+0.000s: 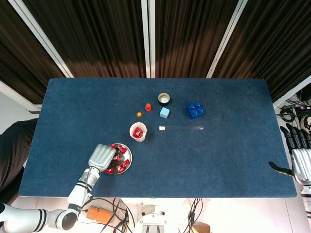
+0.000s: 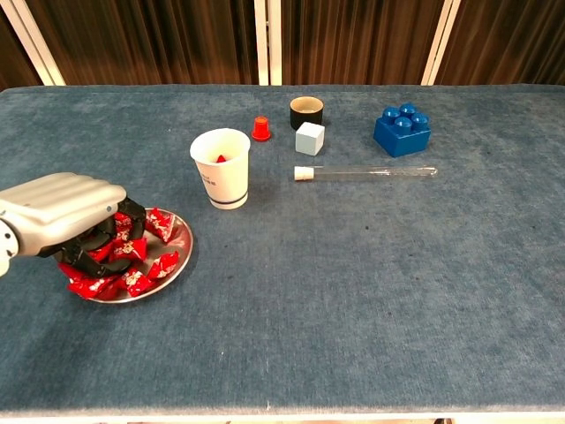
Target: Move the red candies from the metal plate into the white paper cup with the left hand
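- Several red candies (image 2: 132, 265) lie heaped in the metal plate (image 2: 181, 252), which rests on the tabletop (image 2: 353, 291) at about 7 o'clock from the white paper cup (image 2: 222, 166); plate and cup are near but apart.
- At least one red candy is already visible inside the cup in both views.
- The left hand (image 2: 62, 216) sits low over the 9 o'clock half of the plate, dark fingers curled down into the heap. Whether a candy is actually pinched cannot be told; the palm hides the fingertips.
- The right hand (image 1: 299, 155) hangs off the tabletop edge at 3 o'clock, fingers apart, holding nothing.
- Handling judgement: the candies appear small, light and wrapped in glossy film, so likely slippery and prone to slide on the metal. The twisted wrapper ends look the easiest place to pinch; the body is a firmer hold.
- The plate is shallow and probably shifts if pushed sideways.
- The cup is light paper and could tip if knocked on its rim.
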Controlling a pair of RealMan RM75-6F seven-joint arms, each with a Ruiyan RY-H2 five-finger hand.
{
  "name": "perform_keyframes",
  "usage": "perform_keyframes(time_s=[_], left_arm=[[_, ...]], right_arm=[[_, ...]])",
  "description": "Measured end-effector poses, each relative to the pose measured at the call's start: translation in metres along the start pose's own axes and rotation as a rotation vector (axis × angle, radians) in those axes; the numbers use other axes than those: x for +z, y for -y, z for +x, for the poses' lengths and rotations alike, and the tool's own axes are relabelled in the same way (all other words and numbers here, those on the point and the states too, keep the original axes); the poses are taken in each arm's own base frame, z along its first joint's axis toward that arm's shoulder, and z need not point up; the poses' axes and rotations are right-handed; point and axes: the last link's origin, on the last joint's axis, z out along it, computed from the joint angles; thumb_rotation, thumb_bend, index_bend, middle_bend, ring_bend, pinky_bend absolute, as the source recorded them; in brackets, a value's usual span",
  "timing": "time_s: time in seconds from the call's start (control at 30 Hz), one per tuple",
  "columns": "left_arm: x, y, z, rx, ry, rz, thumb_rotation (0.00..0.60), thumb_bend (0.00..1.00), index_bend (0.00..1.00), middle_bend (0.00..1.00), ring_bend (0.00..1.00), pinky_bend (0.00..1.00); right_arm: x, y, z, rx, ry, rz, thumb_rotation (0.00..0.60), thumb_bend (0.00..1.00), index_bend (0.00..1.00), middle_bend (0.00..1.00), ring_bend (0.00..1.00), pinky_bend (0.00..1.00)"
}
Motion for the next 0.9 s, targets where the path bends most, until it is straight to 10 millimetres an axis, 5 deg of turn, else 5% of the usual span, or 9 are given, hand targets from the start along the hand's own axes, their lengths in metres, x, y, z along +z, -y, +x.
perform_keyframes(time_s=[0.23, 0.5, 0.7, 0.9], left_arm=[[-0.001, 0.0, 0.01, -0.043, -0.044, -0.011, 0.6, 0.44, 0.59, 0.9, 0.85, 0.79], [-0.001, -0.003, 0.065, -0.159, -0.181, -0.058, 0.6, 0.44, 0.59, 0.9, 0.85, 0.79], [0.02, -0.022, 0.116, -0.174, -0.289, -0.136, 0.6, 0.43, 0.59, 0.9, 0.85, 0.79], [0.047, -0.038, 0.136, -0.151, -0.26, -0.157, 0.6, 0.43, 0.59, 0.9, 0.85, 0.79]], right_arm=[[0.0, -0.001, 0.0, 0.002, -0.003, -0.001, 0.6, 0.18, 0.0, 0.03, 0.0, 0.05], [-0.001, -0.002, -0.002, 0.008, -0.001, -0.002, 0.6, 0.18, 0.0, 0.03, 0.0, 0.05], [-0.003, -0.004, -0.001, 0.009, -0.008, -0.006, 0.6, 0.19, 0.0, 0.03, 0.0, 0.05], [-0.006, -0.008, 0.001, 0.013, -0.016, -0.019, 0.6, 0.19, 0.0, 0.03, 0.0, 0.05]])
